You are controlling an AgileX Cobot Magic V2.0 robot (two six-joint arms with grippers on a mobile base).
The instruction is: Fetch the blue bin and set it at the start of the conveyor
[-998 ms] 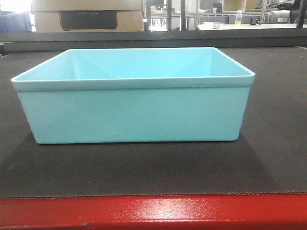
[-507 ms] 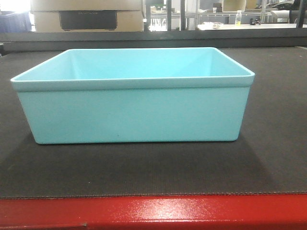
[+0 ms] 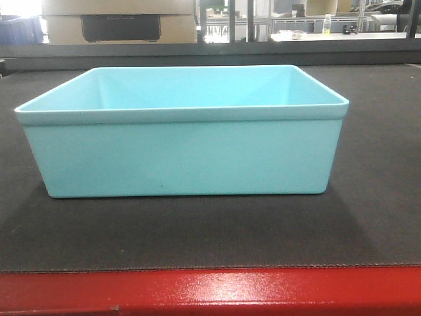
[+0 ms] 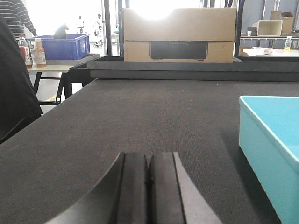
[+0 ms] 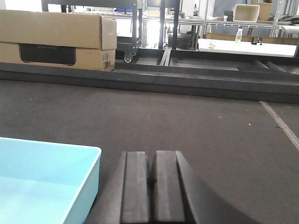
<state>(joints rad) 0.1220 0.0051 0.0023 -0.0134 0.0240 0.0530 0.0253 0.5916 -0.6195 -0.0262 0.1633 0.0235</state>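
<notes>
The blue bin (image 3: 184, 131), a light turquoise tub, stands upright and empty on the dark grey conveyor belt (image 3: 197, 230), just behind the belt's red front edge (image 3: 210, 293). My left gripper (image 4: 149, 156) is shut and empty, low over the belt, with the bin (image 4: 268, 149) to its right and apart from it. My right gripper (image 5: 152, 156) is shut and empty, with the bin (image 5: 42, 186) to its left and apart from it. Neither gripper shows in the front view.
A cardboard box (image 4: 180, 35) stands behind the belt's far rail (image 5: 154, 79). A dark blue bin (image 4: 65, 45) and bottles sit on a side table at the far left. A person (image 4: 14, 84) stands by the belt's left edge. Shelving and tables lie behind.
</notes>
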